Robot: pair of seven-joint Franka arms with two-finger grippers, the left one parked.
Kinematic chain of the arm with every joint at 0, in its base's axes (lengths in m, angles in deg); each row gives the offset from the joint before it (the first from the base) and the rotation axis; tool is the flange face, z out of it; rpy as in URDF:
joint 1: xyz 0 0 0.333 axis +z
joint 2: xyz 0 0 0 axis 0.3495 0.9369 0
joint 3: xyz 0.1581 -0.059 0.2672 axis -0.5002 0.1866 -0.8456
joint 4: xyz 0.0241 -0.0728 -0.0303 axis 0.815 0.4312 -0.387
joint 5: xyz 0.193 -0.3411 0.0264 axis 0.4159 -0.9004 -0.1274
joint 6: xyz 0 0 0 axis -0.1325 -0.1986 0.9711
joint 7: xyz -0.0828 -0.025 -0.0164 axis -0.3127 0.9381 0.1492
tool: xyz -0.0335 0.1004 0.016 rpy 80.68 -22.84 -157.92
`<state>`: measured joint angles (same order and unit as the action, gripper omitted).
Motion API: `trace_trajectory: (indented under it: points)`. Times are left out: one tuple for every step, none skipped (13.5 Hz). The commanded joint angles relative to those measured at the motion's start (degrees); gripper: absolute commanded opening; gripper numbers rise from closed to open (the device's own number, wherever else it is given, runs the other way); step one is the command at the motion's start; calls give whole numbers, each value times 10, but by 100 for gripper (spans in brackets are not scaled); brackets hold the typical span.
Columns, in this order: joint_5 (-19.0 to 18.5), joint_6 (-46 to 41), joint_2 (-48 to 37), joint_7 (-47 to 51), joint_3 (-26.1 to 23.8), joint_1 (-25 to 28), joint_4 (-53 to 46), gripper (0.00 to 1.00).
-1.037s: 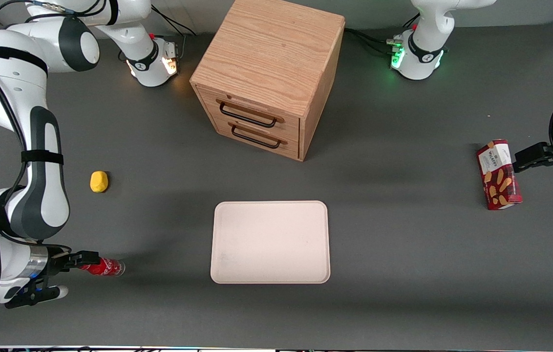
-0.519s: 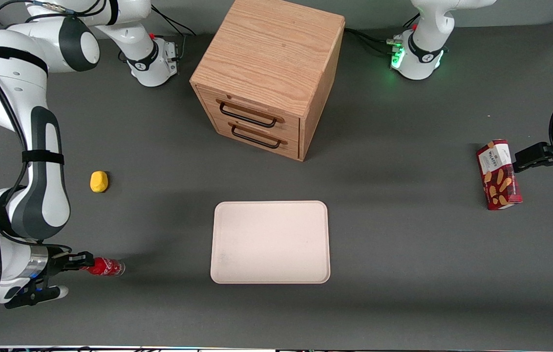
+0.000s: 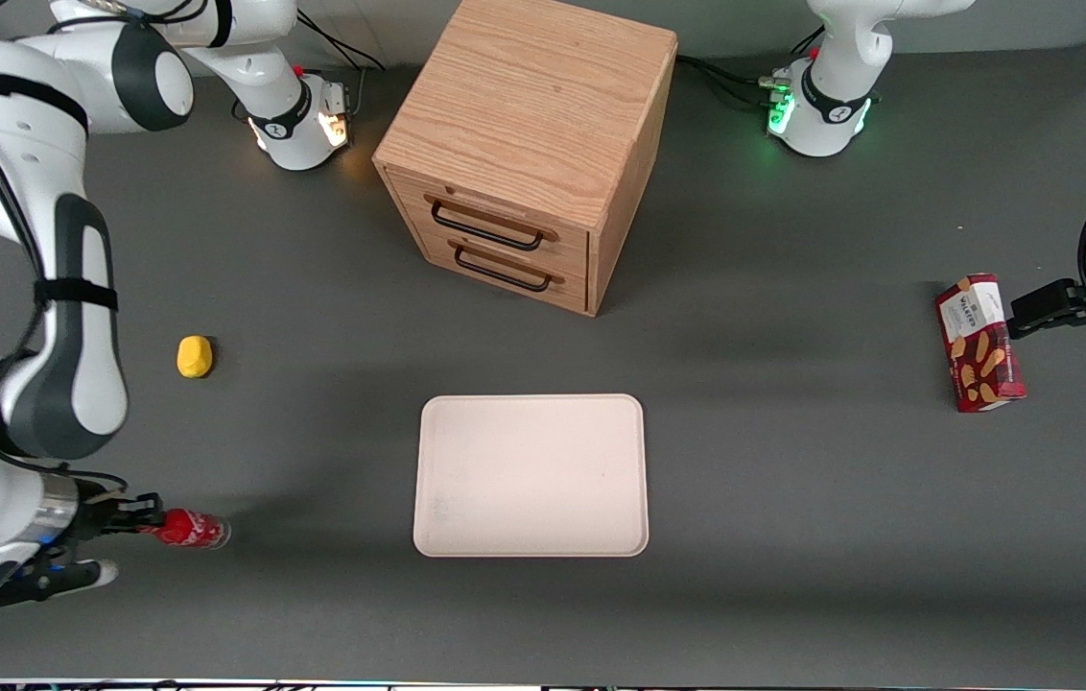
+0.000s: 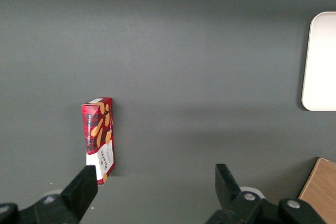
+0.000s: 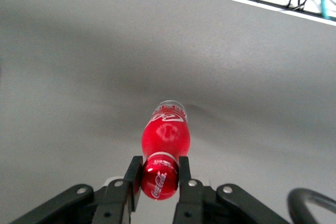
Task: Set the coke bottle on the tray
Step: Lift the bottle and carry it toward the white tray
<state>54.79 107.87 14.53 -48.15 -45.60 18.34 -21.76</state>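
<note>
The coke bottle (image 3: 190,529) has a red cap, a red label and a clear base. It hangs upright, with its base toward the table. My right gripper (image 3: 148,523) is shut on its cap at the working arm's end of the table, near the front edge. In the right wrist view the two black fingers (image 5: 135,176) press on either side of the cap, and the coke bottle (image 5: 165,137) hangs down toward the grey table from my gripper (image 5: 159,173). The cream-white tray (image 3: 531,475) lies flat at mid-table, well apart from the bottle, with nothing on it.
A wooden two-drawer cabinet (image 3: 529,144) stands farther from the front camera than the tray. A small yellow object (image 3: 195,356) lies on the table between the bottle and the arm's base. A red biscuit box (image 3: 979,343) lies toward the parked arm's end.
My gripper and the bottle in it have risen a little. The tray, box and yellow object have not moved.
</note>
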Motion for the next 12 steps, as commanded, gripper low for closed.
trace_trajectory:
  points:
    - [-13,-67,-78,2,2,4,12,0]
    - [-13,-91,-100,2,2,4,12,0]
    - [-9,-113,-123,1,3,4,12,0]
    - [-8,-137,-143,0,3,4,12,0]
    - [-8,-158,-165,-1,3,4,13,0]
    - [-11,-179,-187,-2,3,4,12,0]
    - [-13,-200,-210,-4,3,4,12,0]
    - [-14,-217,-226,-5,3,4,12,0]
    - [-14,-229,-236,-5,3,4,12,0]
    - [-14,-234,-239,-5,3,4,12,0]
    - [-14,-234,-240,-4,3,4,12,0]
    - [-13,-234,-241,-2,1,8,11,0]
